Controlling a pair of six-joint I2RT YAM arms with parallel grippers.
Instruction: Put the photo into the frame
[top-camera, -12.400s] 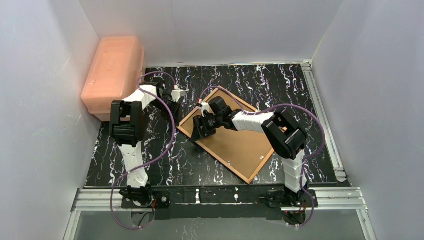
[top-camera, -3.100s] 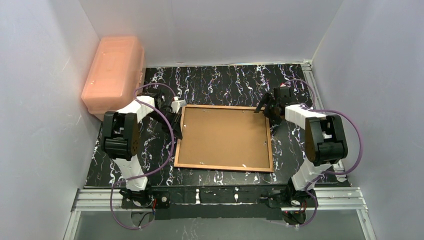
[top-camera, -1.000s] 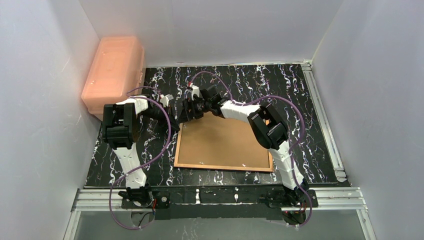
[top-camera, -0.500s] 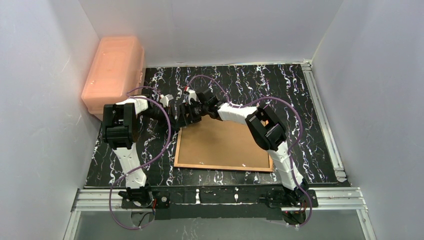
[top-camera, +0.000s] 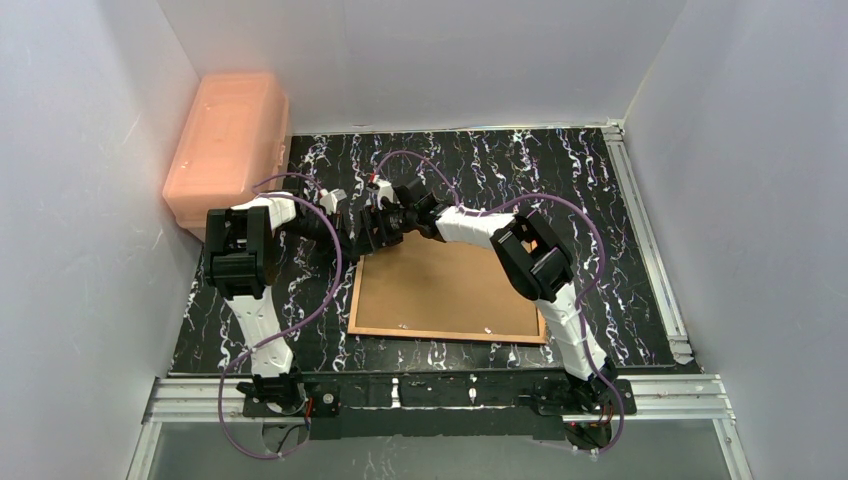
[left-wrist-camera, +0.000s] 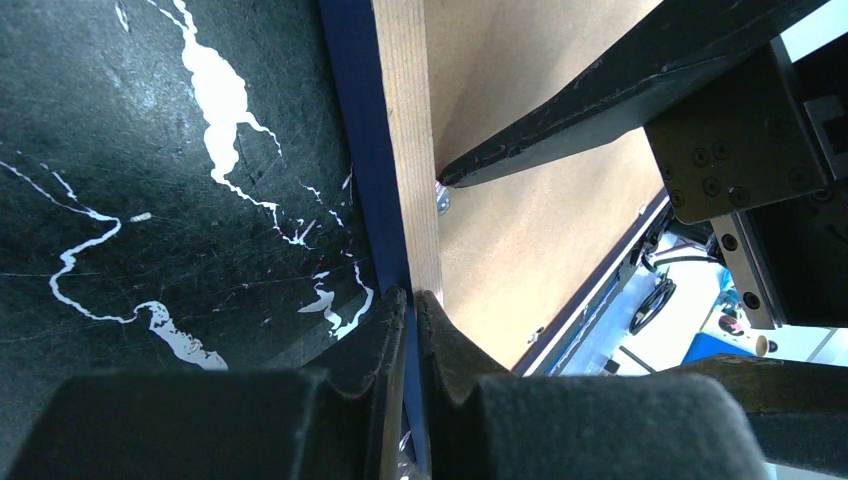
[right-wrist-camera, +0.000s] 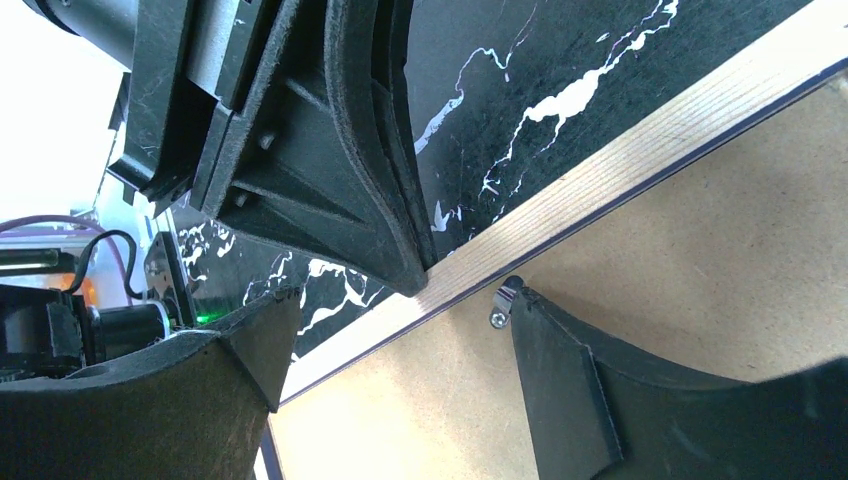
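Face down on the table (top-camera: 600, 250), the frame (top-camera: 450, 334) lies between the two arms with its brown backing board (top-camera: 450, 290) uppermost; the photo shows in no view. The left gripper (left-wrist-camera: 411, 296) is shut and empty, its tips against the frame's far-left rim, while the right gripper (right-wrist-camera: 405, 292) has its fingers apart, one tip just beside a small metal tab (right-wrist-camera: 500, 305) on the board. The frame looks stiff and light, but its pane is likely fragile, so the wooden rim seems the safest hold, and the tab probably wants a careful fingertip nudge.
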